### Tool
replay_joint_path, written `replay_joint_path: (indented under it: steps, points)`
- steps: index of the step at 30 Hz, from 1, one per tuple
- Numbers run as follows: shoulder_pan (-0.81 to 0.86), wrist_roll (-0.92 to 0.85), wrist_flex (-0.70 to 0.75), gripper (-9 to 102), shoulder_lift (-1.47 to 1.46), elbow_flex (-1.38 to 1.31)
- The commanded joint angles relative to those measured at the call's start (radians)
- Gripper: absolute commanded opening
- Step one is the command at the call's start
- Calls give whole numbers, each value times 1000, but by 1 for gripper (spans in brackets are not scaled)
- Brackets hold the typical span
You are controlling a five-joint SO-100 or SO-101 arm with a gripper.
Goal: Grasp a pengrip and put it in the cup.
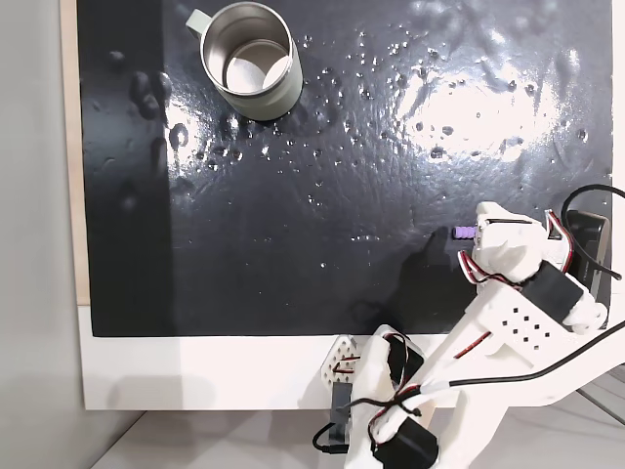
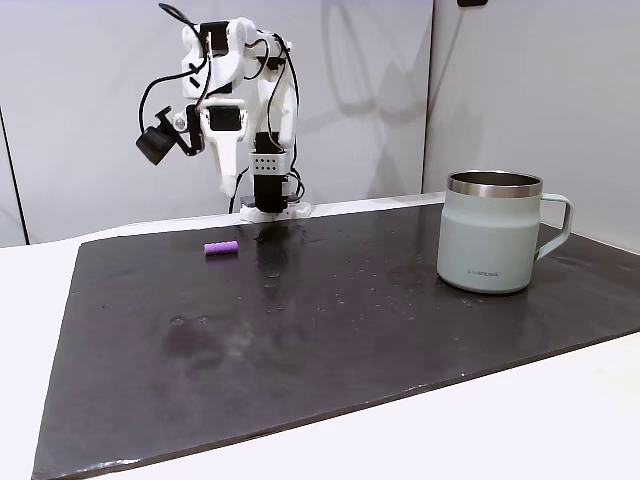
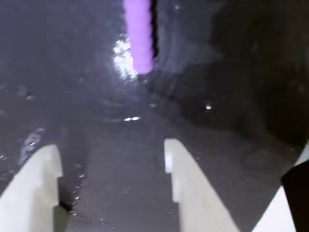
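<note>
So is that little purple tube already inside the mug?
No. In a fixed view the pengrip lies flat on the dark mat, far from the cup.

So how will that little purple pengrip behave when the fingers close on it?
The pengrip is a short round tube lying on its side on the glossy black mat, so a nudge would probably roll it. It looks tiny beside the cup, so likely very light. The open gripper hangs short of it.
</note>
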Motion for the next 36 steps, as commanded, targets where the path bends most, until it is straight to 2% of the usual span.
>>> replay_joint_path:
  steps: [1,7,19,29,36]
  points:
    - [52,-37,-29,22,-109,-149]
    - [86,-41,-55,22,-281,-229]
    - [49,-41,-143,21,-426,-206]
    - [21,-104,-225,19,-448,-84]
    - [21,-124,-238,13,-472,-64]
